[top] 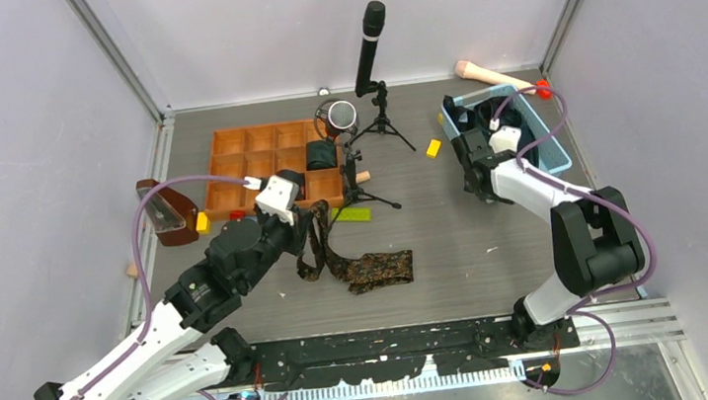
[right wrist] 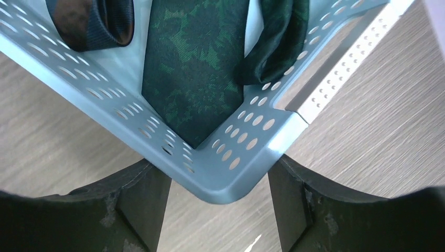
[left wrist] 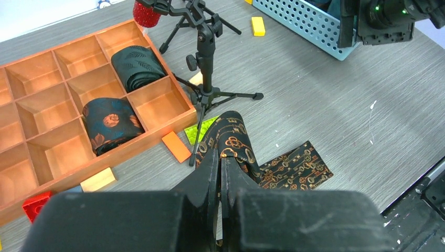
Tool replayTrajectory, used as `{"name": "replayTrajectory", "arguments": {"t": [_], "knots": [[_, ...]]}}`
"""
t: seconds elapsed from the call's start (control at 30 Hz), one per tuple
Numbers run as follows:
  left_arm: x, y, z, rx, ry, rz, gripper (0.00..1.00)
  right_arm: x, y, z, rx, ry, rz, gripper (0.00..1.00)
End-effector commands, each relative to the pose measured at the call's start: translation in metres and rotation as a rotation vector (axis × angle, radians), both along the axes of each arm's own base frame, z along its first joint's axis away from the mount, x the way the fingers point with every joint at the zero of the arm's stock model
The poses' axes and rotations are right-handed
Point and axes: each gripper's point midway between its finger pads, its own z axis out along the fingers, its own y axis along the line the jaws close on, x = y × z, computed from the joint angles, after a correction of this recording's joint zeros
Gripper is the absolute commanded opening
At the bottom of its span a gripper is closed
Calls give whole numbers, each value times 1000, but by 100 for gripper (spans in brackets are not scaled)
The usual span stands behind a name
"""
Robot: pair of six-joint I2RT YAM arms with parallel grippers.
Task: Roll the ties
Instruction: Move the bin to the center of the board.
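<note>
My left gripper (left wrist: 220, 155) is shut on a black tie (left wrist: 233, 137) patterned with gold keys. The tie hangs from the jaws, and its wide end (left wrist: 296, 168) lies flat on the table. In the top view this gripper (top: 311, 226) stands just in front of the wooden tray (top: 237, 163). Two rolled ties sit in tray compartments, a dark green one (left wrist: 139, 65) and a navy one with orange flowers (left wrist: 110, 123). My right gripper (right wrist: 219, 210) is open, and the near corner of the blue basket (right wrist: 225, 178) lies between its fingers. A green tie (right wrist: 194, 68) lies in the basket beside a navy-brown one (right wrist: 89, 21).
A tall microphone on a tripod (top: 370, 59) and a short tripod (left wrist: 204, 58) stand right of the tray. Loose blocks lie about: yellow (top: 434, 148), orange (left wrist: 176, 146), green (left wrist: 202, 128), red (left wrist: 36, 205), wooden (left wrist: 97, 179). A brown object (top: 165, 212) sits left of the tray.
</note>
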Motion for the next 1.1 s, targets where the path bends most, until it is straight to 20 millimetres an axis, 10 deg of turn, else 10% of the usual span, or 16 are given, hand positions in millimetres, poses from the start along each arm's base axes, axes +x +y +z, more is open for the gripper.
{"name": "replayTrajectory", "arguments": {"t": [0.0,0.27,0.53,0.77,1.07], "knots": [[0,0,25,-44,-27,-1,0,37,-26,40,-143,-126,-38,71],[5,1,25,-23,-7,26,0,62,-34,75,-220,-208,-39,72],[12,14,24,4,39,130,0,41,7,87,43,-296,150,71],[19,16,32,94,88,168,0,15,74,89,353,-289,444,80],[35,26,60,236,104,265,0,-21,220,122,718,-462,1038,80]]}}
